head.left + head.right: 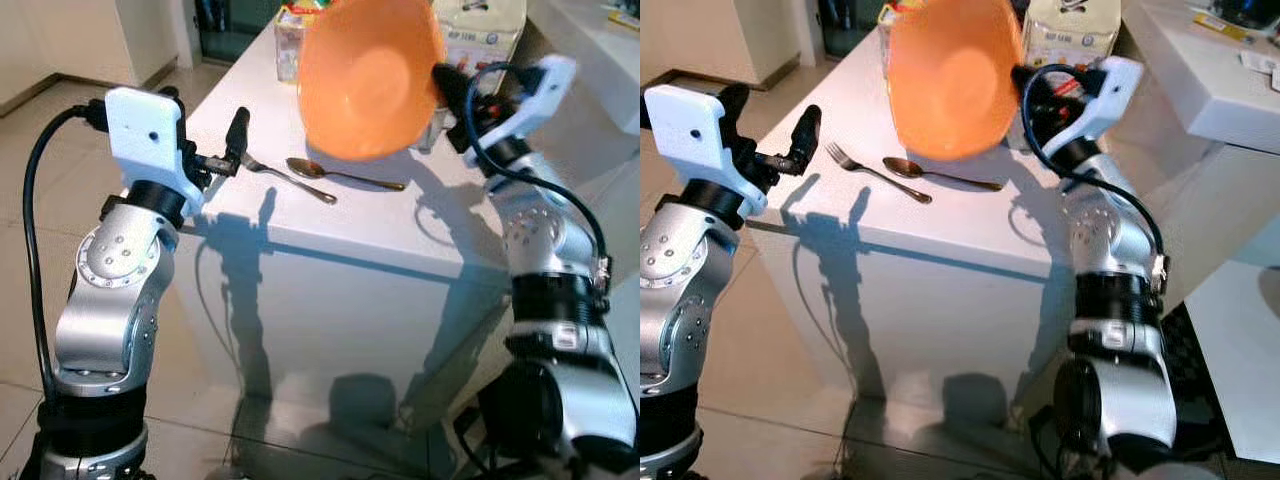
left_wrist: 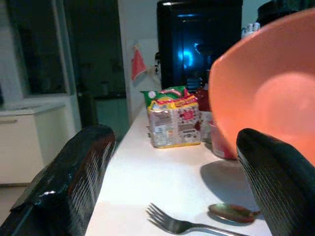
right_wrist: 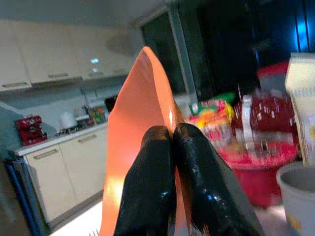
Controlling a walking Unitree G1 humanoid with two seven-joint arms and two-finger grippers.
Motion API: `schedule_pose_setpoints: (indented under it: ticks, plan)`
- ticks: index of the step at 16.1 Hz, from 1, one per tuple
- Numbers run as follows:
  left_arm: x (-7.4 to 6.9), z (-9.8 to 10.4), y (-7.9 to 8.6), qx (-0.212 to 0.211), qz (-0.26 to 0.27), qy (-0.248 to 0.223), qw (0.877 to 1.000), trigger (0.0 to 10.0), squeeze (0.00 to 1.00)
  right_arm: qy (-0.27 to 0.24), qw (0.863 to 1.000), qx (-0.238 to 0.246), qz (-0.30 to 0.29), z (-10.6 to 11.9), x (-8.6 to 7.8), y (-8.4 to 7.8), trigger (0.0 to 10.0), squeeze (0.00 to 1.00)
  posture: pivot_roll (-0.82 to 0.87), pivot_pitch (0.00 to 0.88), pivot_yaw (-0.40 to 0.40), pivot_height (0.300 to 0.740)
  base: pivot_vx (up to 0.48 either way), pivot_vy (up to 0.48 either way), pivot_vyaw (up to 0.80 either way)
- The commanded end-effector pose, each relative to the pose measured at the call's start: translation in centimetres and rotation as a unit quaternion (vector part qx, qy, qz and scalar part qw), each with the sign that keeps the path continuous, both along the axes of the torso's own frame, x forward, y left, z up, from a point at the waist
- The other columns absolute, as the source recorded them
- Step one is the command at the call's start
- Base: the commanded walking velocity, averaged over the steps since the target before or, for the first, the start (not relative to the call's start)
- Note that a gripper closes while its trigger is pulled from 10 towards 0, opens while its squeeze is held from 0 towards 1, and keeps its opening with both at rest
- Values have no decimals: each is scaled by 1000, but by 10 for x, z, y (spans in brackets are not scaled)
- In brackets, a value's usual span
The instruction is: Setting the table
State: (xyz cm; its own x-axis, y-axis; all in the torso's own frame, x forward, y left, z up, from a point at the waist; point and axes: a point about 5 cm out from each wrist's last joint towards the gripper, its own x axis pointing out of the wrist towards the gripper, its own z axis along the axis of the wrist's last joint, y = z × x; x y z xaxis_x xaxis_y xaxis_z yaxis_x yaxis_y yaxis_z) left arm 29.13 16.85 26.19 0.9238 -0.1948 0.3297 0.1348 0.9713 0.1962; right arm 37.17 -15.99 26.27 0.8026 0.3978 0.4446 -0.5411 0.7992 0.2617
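An orange bowl (image 1: 370,75) hangs tipped on its side above the white table (image 1: 340,225), its hollow facing me. My right gripper (image 1: 443,82) is shut on the bowl's rim (image 3: 147,88), coming in from the right. Under the bowl a spoon (image 1: 340,174) and a fork (image 1: 290,178) lie side by side on the table. My left gripper (image 1: 232,150) is open at the table's left edge, higher than the fork (image 2: 182,223), holding nothing.
Food packets (image 1: 289,40), a red container (image 3: 261,172) and a white box (image 1: 480,30) stand at the far end of the table. A white counter (image 1: 1210,70) lies to the right. Tiled floor (image 1: 60,230) surrounds the table.
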Motion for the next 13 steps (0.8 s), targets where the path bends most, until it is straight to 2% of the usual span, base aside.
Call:
schedule_pose_setpoints:
  ticks: [1, 4, 5, 6, 7, 8, 11, 12, 13]
  plan:
    - [3, -2, -3, 7, 3, 3, 1000, 10000, 0, -41, 999, -2, -16, 11, -8, -4, 0, 0, 43, 0, -48, 740, 0, 0, 0]
    - [4, -5, -5, 5, 1, 9, 1000, 10000, 0, -36, 999, 5, -28, 6, -17, -4, 0, 0, 50, 0, -50, 740, 0, 0, 0]
    - [4, -4, -6, -9, -4, 9, 1000, 10000, 0, -35, 999, 7, -30, 5, -19, -4, 0, 0, 53, 0, -52, 740, 0, 0, 0]
    - [4, -3, -9, -52, -32, 15, 998, 10000, 0, -36, 999, 11, -32, 5, -22, -4, 0, 0, 54, 0, -53, 740, 0, 0, 0]
    - [0, -2, -19, -106, -104, 17, 989, 10000, 1000, -38, 999, 15, -32, 5, -25, -4, 0, 0, 54, 0, -53, 740, 0, 0, 0]
    - [-1, -3, -28, -133, -149, 24, 980, 10000, 1000, -43, 998, 18, -31, 7, -27, -3, 0, 0, 55, 0, -48, 740, 0, 0, 0]
    - [9, -16, -36, -135, -187, 89, 969, 10000, 1000, -58, 998, 23, -22, 15, -36, 0, 0, 0, 51, 0, -37, 740, 0, 0, 0]
    - [14, -18, -34, -156, -188, 103, 964, 10000, 1000, -62, 998, 24, -15, 17, -39, 2, 0, 0, 48, 0, -34, 740, 0, 0, 0]
    - [19, -18, -31, -198, -194, 109, 955, 10000, 1000, -67, 997, 26, -3, 20, -42, 4, 0, 0, 45, 0, -29, 740, 0, 0, 0]
